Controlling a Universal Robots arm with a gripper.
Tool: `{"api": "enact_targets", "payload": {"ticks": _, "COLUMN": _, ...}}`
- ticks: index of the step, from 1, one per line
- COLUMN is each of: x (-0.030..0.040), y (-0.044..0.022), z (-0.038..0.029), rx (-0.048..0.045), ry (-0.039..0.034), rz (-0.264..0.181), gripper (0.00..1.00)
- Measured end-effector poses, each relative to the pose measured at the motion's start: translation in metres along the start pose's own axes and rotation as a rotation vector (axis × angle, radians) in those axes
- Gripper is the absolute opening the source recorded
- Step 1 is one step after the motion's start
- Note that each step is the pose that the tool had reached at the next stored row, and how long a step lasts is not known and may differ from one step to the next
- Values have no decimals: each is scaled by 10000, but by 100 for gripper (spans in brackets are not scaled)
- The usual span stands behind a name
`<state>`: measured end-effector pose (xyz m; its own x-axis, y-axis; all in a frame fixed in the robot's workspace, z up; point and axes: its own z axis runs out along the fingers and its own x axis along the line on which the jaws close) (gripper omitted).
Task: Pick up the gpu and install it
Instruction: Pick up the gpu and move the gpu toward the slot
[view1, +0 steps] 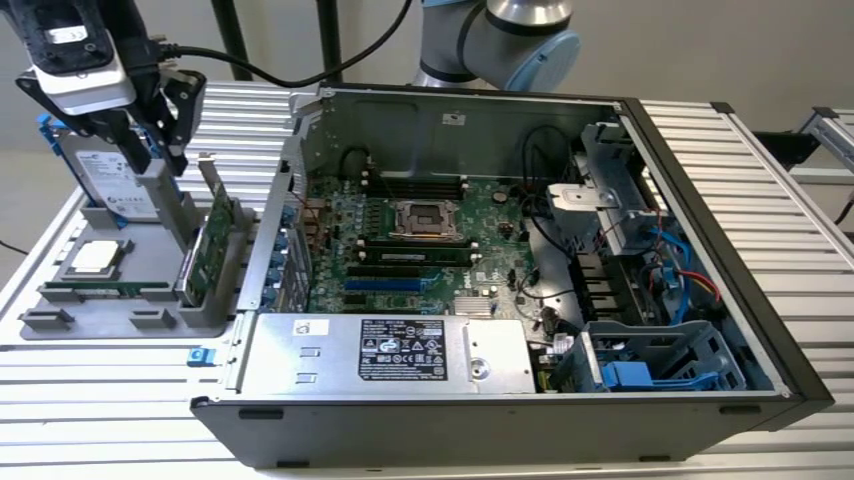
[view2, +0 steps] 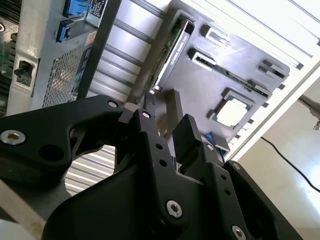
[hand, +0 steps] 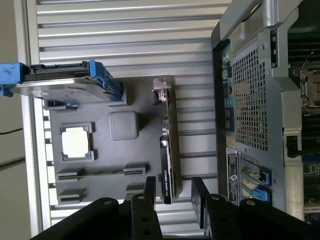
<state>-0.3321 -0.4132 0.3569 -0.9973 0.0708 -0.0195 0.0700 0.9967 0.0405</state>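
1. The end effector (view1: 154, 140) hangs over the grey holder (hand: 105, 152) on the slatted counter (hand: 125, 30), to the exterior view's left of the open computer case (view1: 441, 125); its fingers (hand: 199, 195) stand wide apart with nothing between them.
2. The gpu (hand: 167, 145) stands on its long edge in a slot of the holder, on the side nearest the case; upright like that, its thin top edge is offered to a grasp from above.
3. In the first wrist view the fingers sit to either side of the card's line, which I judge to be alignment for closing across its thickness; no contact shows, and whether they are down at the card's level I cannot tell.
4. The silver hard drive (hand: 65, 82) with blue frame stands upright in its own slot at the holder's far side and the processor (hand: 76, 141) lies flat in a recess near it, so each part has room around it.
5. The case lies on its side with the panel off, motherboard (view1: 414, 240) facing up and reachable from above; the card is not yet picked up
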Motion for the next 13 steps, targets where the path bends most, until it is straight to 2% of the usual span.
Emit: {"api": "enact_targets", "payload": {"ticks": 13, "x": -1, "y": -30, "z": 52, "rx": 0, "ry": 2, "rz": 0, "gripper": 100}}
